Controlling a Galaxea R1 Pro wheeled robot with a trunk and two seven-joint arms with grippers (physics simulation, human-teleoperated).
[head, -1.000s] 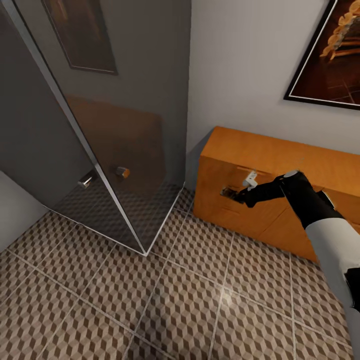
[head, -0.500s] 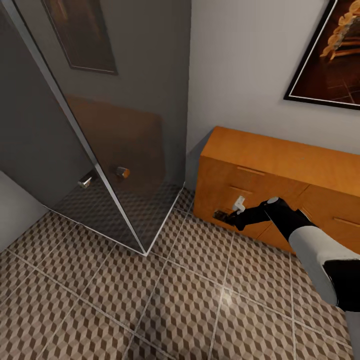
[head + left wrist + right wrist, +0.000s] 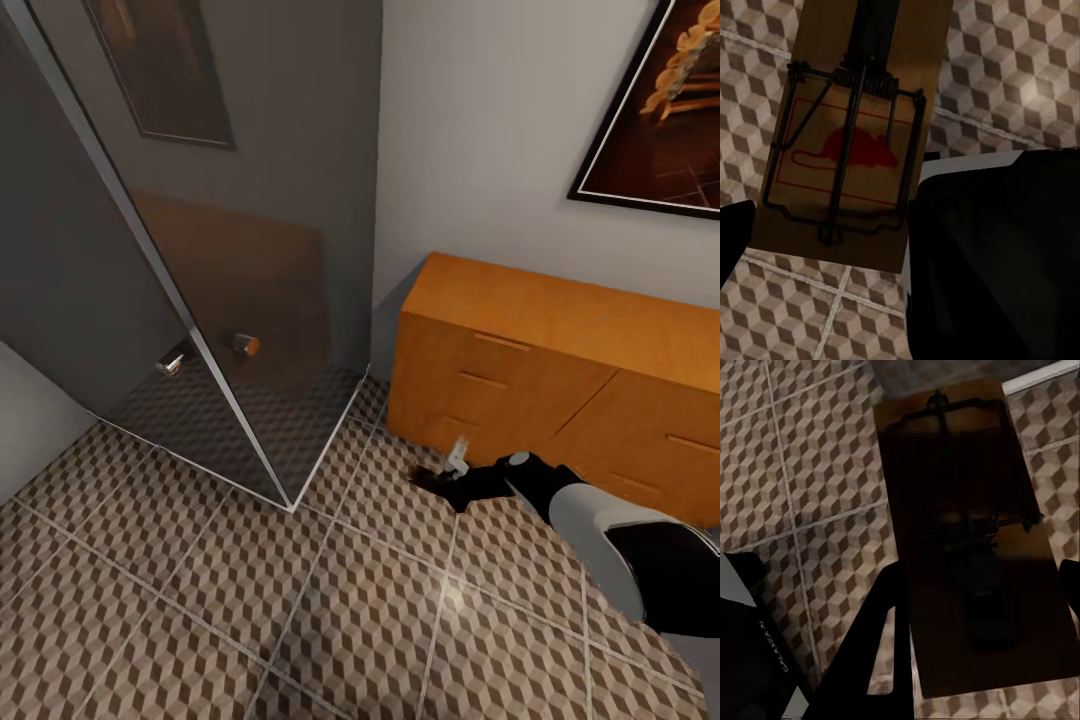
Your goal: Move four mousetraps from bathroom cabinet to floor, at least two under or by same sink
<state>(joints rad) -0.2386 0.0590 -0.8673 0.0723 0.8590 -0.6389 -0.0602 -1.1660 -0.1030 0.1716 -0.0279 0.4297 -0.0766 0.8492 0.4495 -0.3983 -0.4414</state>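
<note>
In the head view my right gripper [image 3: 440, 482] is well above the cube-patterned bathroom floor [image 3: 300, 600], just in front of the orange-brown cabinet [image 3: 560, 350]. It is shut on a mousetrap [image 3: 425, 475] held well above the tiles. The right wrist view shows that dark-shaded board [image 3: 967, 532] between the two black fingers [image 3: 881, 619]. In the left wrist view my left gripper [image 3: 832, 221] is shut on another mousetrap [image 3: 855, 150], a tan board with dark wire and a red mouse mark, held above the floor [image 3: 1020, 60]. The cabinet's drawers look closed.
A grey glass shower door [image 3: 200, 250] with a chrome knob [image 3: 175, 358] stands at the left, its corner reaching the floor near the middle. A framed picture [image 3: 660, 110] hangs above the cabinet. Open tiles spread across the foreground.
My right arm has come down from the height of the cabinet's drawer fronts to a lower spot, still well above the floor, carrying its mousetrap with it. The camera and the shower door have stayed still.
</note>
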